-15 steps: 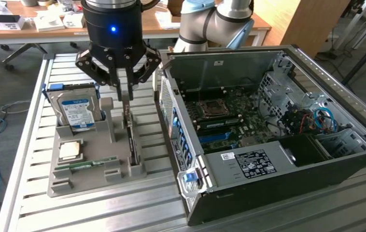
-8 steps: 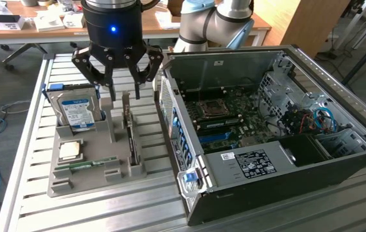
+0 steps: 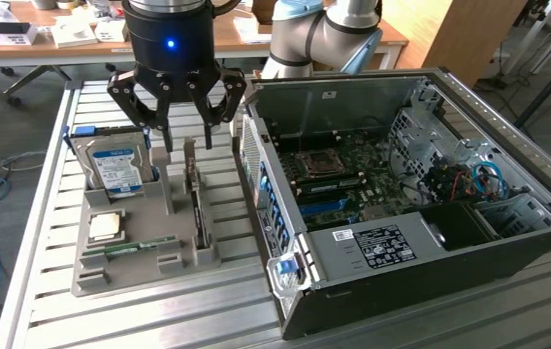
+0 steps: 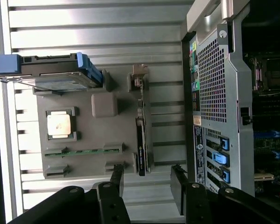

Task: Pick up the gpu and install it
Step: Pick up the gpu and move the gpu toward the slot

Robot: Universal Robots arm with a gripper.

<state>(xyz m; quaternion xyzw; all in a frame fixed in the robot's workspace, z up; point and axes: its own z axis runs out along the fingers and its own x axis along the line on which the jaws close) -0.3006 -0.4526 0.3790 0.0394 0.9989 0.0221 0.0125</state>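
Observation:
The gpu [image 3: 196, 200] stands on its edge in a slot of the grey holder tray [image 3: 110, 273], a thin brown-green card seen edge-on [image 4: 141, 140] with its pale bracket at the far end. My gripper [image 3: 186, 138] hangs well above the card's nearer part, open, with nothing between its fingers. In the wrist view the two dark fingers [image 4: 116, 179] flank the line of the card, and the gripper [image 4: 147, 183] is clear of it.
The tray also holds a hard drive [image 3: 115, 167] with a blue-white label, a CPU [image 3: 106, 227] and a green RAM stick [image 3: 135, 246]. An open computer case [image 3: 402, 203] lies at the exterior view's right, its motherboard [image 3: 344, 182] exposed. Everything rests on a slatted metal table [image 3: 159, 320].

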